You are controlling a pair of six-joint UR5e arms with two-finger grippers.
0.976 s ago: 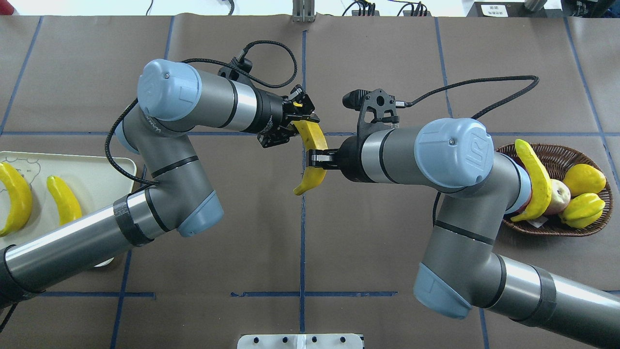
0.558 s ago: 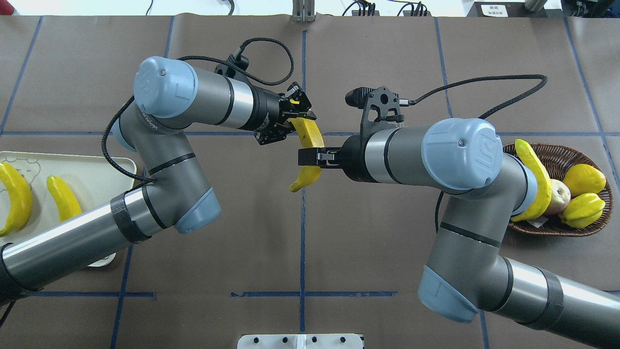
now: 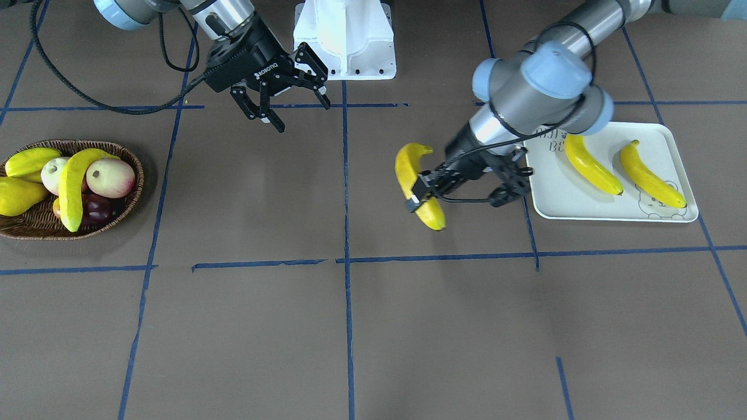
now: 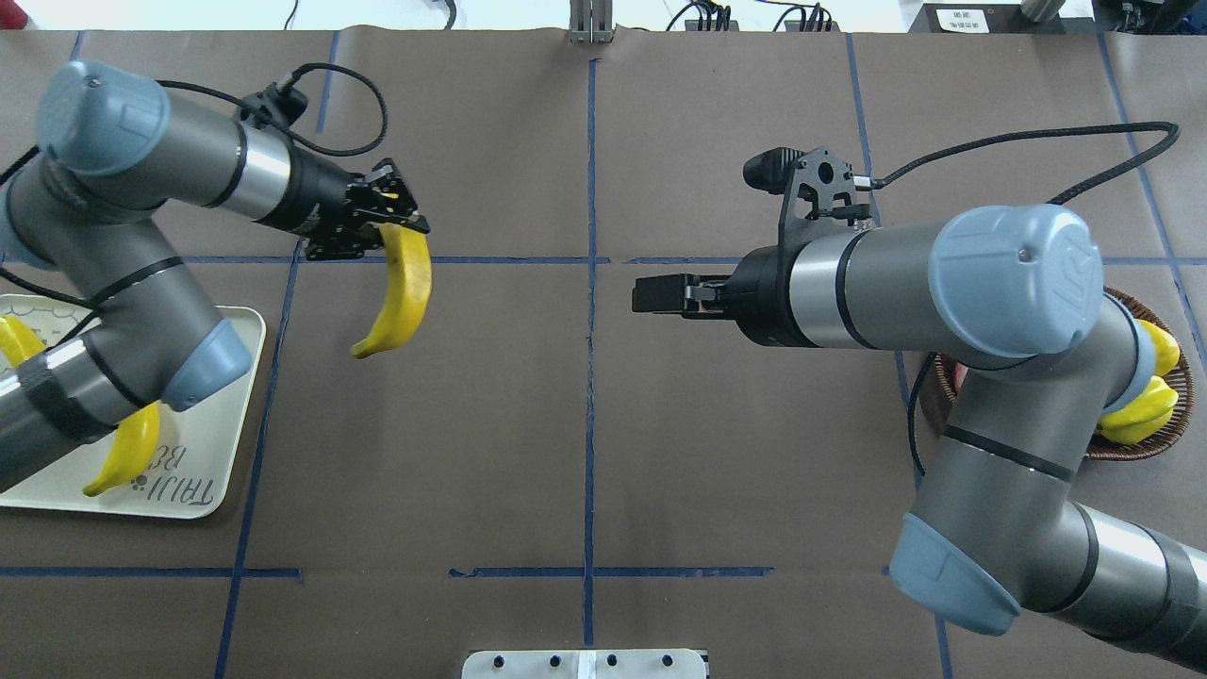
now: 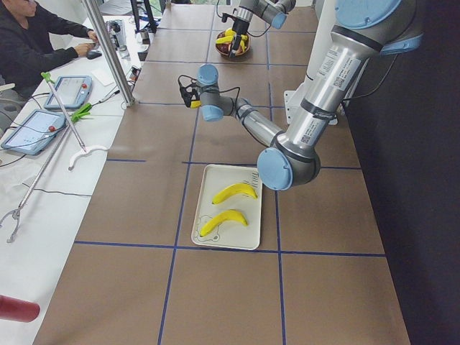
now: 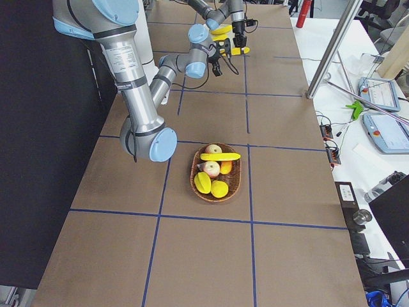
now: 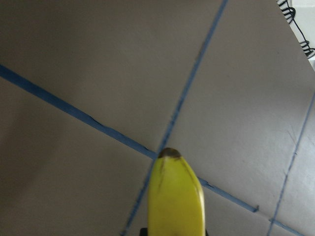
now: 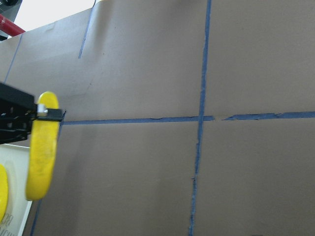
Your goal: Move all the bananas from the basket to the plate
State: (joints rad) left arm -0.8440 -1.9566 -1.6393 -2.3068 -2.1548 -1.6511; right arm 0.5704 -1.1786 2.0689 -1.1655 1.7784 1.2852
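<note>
Exterior front-facing: plate (image 3: pixel 560 195) holds two bananas (image 3: pixel 590 165), basket (image 3: pixel 35 234) one

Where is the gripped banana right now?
Overhead view, left half: the banana hangs from the left gripper above the table, just right of the plate, not yet over it.

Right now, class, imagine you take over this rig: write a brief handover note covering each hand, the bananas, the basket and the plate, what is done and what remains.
Left hand: shut on one banana, in the air beside the plate.
Right hand: open, empty, above the table.
Done: two bananas lie on the plate.
Left: set this one down, then move the last banana, lying across the other fruit in the basket.
</note>
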